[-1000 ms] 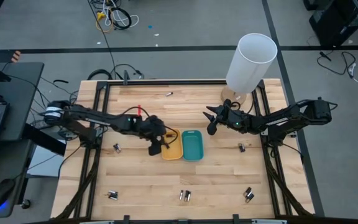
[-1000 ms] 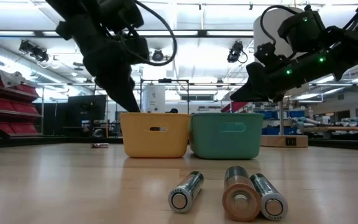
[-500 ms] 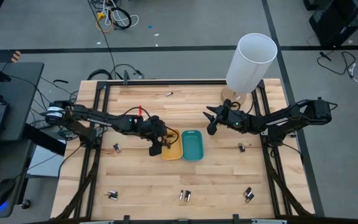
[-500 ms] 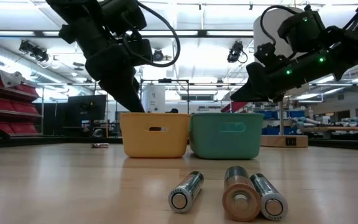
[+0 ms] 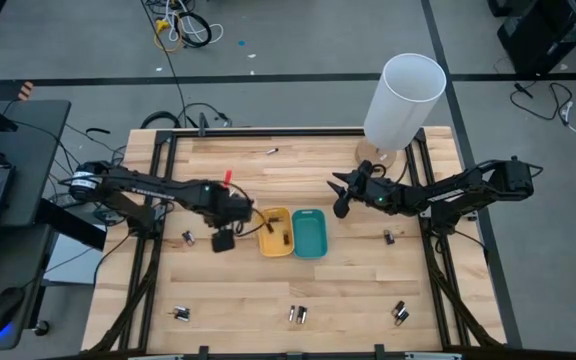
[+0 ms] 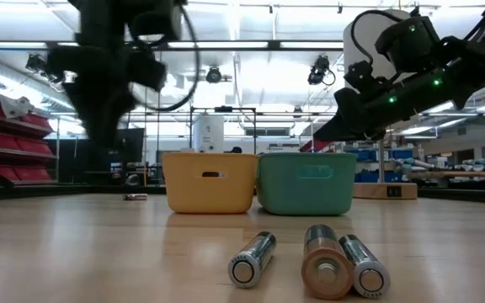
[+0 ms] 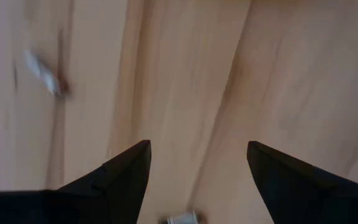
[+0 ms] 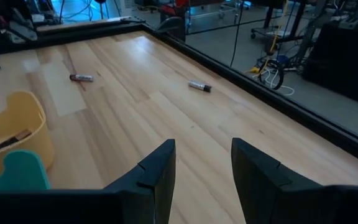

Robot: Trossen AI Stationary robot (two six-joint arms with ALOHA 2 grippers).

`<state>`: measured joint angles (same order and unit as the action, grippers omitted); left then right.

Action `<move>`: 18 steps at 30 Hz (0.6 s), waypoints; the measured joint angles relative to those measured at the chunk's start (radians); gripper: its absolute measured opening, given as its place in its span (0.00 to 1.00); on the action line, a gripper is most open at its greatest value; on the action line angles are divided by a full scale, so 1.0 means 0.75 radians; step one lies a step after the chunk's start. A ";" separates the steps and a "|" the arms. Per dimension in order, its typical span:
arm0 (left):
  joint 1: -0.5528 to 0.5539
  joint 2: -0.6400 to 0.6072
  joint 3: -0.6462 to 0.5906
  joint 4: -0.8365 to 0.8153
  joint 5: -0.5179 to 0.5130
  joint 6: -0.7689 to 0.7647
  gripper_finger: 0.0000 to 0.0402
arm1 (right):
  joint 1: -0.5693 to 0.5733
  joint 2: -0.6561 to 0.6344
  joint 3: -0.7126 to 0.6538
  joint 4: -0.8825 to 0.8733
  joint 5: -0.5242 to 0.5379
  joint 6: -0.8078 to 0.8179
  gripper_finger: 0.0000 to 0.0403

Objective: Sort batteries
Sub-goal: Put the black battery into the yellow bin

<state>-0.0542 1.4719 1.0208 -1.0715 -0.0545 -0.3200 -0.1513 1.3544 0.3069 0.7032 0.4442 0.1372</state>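
Left of the yellow tray (image 5: 275,232), the empty, open left claw (image 5: 222,241) is held over the surface near small, rigid, roll-prone batteries (image 5: 186,238), best gripped mid-body.

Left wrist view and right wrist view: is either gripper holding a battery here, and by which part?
Nothing is held. The left gripper is open over bare wood, nothing between its fingers. The right gripper is open too, hanging empty above the table.

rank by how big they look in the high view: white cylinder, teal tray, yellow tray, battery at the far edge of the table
1. White cylinder, largest, though it stands tall and nearer the camera, which inflates it.
2. Teal tray and yellow tray: they look about the same, so no ranking between them.
3. Battery at the table's far edge, smallest by far.
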 joint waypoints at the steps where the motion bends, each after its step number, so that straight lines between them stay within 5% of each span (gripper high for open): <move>1: -0.018 0.001 -0.009 -0.045 0.006 -0.052 0.70 | 0.000 0.000 0.000 -0.006 0.000 -0.003 0.35; 7: -0.221 -0.003 -0.083 -0.084 0.063 -0.371 0.70 | -0.004 0.000 0.000 -0.013 0.000 -0.017 0.35; 11: -0.362 -0.003 -0.148 -0.070 -0.049 -0.609 0.70 | -0.004 0.000 0.000 -0.015 -0.001 -0.057 0.35; 18: -0.364 -0.003 -0.234 -0.115 -0.012 -0.780 0.73 | -0.011 0.001 0.000 -0.016 -0.001 -0.091 0.35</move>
<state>-0.3270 1.4697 0.8451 -1.1577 -0.0638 -0.9047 -0.1591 1.3548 0.3069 0.6914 0.4438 0.0686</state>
